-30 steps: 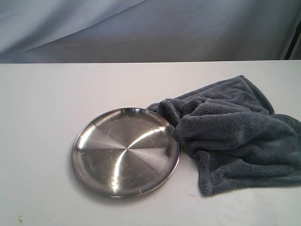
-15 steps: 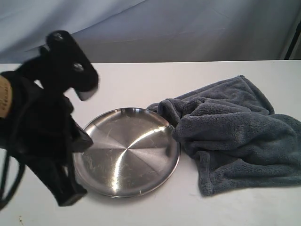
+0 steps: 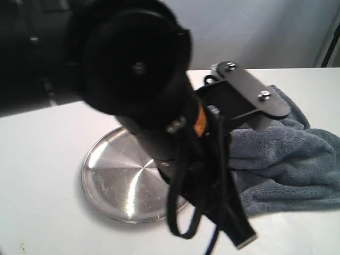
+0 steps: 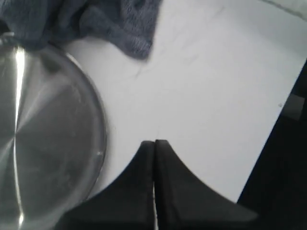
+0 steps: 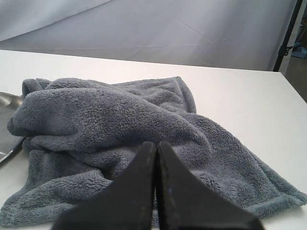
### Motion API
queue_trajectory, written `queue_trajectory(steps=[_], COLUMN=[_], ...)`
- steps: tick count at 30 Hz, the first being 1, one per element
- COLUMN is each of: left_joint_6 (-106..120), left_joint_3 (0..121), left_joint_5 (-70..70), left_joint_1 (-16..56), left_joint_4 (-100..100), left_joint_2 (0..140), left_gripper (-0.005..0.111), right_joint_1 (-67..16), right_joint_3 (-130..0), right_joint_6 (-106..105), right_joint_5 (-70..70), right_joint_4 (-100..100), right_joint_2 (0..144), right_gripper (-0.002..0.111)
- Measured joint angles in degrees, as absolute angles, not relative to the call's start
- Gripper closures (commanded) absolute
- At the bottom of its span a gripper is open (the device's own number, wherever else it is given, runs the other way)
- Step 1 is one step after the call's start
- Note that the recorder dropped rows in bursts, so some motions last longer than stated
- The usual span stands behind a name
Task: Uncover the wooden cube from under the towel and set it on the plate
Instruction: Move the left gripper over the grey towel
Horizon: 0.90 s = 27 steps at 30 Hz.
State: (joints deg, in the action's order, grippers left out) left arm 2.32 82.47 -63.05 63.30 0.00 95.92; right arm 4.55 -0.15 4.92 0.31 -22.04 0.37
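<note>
The blue-grey towel (image 3: 289, 159) lies bunched on the white table, right of the steel plate (image 3: 111, 180), and overlaps the plate's rim. The wooden cube is hidden. My left arm fills the middle of the exterior view, crossing over the plate's right side. Its gripper (image 3: 241, 239) hangs low near the front. In the left wrist view that gripper (image 4: 154, 142) is shut and empty over bare table, beside the plate (image 4: 43, 134) and short of the towel's corner (image 4: 122, 26). My right gripper (image 5: 155, 143) is shut and empty, pointing at the towel (image 5: 120, 115).
A grey cloth backdrop (image 3: 276, 32) hangs behind the white table (image 3: 42, 159). The table's edge, with a dark drop beyond it, shows in the left wrist view (image 4: 283, 158). A dark stand pole (image 5: 286, 33) rises at the table's far corner.
My left arm has swung in from the left and now reaches across the plate toward the towel. Plate and towel have not moved.
</note>
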Motion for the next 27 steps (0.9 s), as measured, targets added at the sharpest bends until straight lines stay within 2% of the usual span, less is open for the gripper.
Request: queue_trajectory(steps=[17,27], left_joint_6=[1.07,-1.97], left_joint_3=[120.02,135.42], left_joint_5=[-58.53,-60.27], left_joint_1=[63.14,54.81], left_joint_4=[-3.82,-6.62], left_joint_2=[121.31,132.84], left_gripper=[0.107,0.107], right_joint_1=[4.55,4.55], right_joint_3=[-0.15,-0.15], right_joint_6=[4.92,4.92], right_joint_5=[0.31,0.31], right_joint_4=[-22.04,-22.04], right_joint_2=[0.37,0.37], right_gripper=[0.105,0.105])
